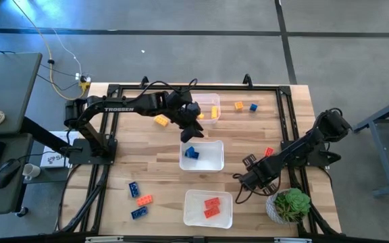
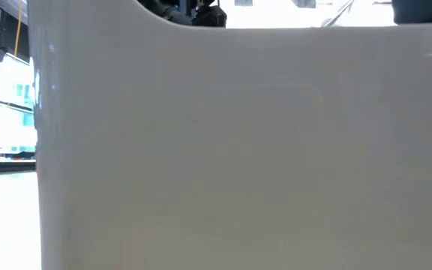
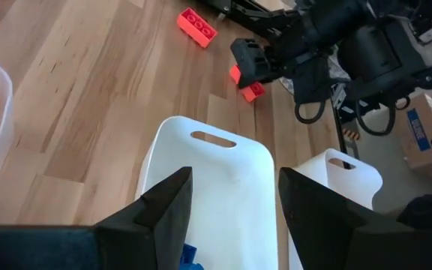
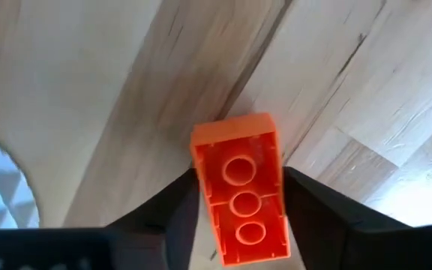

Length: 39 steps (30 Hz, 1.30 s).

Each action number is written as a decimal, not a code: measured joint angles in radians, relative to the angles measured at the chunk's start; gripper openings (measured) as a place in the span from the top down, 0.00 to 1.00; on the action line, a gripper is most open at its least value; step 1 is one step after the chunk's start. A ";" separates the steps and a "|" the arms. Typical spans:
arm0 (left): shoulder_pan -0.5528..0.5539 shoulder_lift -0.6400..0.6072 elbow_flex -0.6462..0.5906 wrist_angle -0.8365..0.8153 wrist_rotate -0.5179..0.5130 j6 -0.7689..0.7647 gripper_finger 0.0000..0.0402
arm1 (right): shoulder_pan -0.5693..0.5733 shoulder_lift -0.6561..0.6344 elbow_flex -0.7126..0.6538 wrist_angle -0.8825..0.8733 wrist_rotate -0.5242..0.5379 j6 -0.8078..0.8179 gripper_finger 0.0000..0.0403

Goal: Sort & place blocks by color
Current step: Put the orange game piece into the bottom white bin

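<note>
Near the table's right edge, the right gripper (image 4: 238, 217) held a red brick (image 4: 240, 196) between its fingers. The left gripper (image 3: 231, 206) hung open over the middle tub (image 1: 211, 158). Sorting looked half done: several blocks (image 1: 139, 199) lay loose.

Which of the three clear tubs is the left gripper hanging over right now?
The middle tub, the one holding blue blocks. The left gripper hangs over its edge; the yellow blocks' tub lies behind it and the red blocks' tub sits nearest the front.
</note>
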 joint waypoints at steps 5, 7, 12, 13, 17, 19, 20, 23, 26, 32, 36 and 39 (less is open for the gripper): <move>0.006 -0.002 0.000 -0.039 -0.081 -0.016 0.54 | 0.000 -0.001 0.002 0.035 -0.001 0.094 0.73; 0.009 -0.002 0.000 -0.077 -0.120 -0.015 0.54 | 0.000 -0.002 0.002 0.043 -0.001 0.130 0.74; 0.011 -0.004 0.000 -0.186 -0.158 -0.015 0.54 | 0.000 -0.002 0.002 0.046 -0.008 0.208 0.74; 0.009 -0.011 -0.001 -0.217 -0.166 -0.015 0.54 | 0.000 -0.002 0.003 0.046 -0.014 0.221 0.74; -0.003 -0.051 0.000 -0.331 -0.221 -0.017 0.54 | 0.000 -0.012 0.002 0.046 -0.028 0.302 0.74; -0.010 -0.077 -0.001 -0.383 -0.282 -0.034 0.54 | 0.000 -0.026 0.007 0.036 -0.028 0.340 0.74; -0.017 -0.090 0.000 -0.393 -0.314 -0.052 0.54 | 0.000 -0.036 0.014 0.029 -0.020 0.364 0.74; -0.030 -0.133 0.000 -0.460 -0.362 -0.093 0.54 | 0.000 -0.066 0.039 0.022 0.039 0.459 0.74; -0.056 -0.164 0.000 -0.514 -0.385 -0.121 0.54 | 0.000 -0.097 0.073 0.020 0.088 0.531 0.74; -0.118 -0.204 0.000 -0.652 -0.519 -0.139 0.54 | 0.000 -0.141 0.180 0.017 0.148 0.548 0.74; -0.138 -0.205 0.000 -0.762 -0.584 -0.151 0.54 | 0.000 -0.143 0.266 0.005 0.180 0.548 0.74; -0.152 -0.205 0.000 -0.841 -0.595 -0.183 0.54 | 0.000 -0.144 0.313 0.008 0.200 0.520 0.74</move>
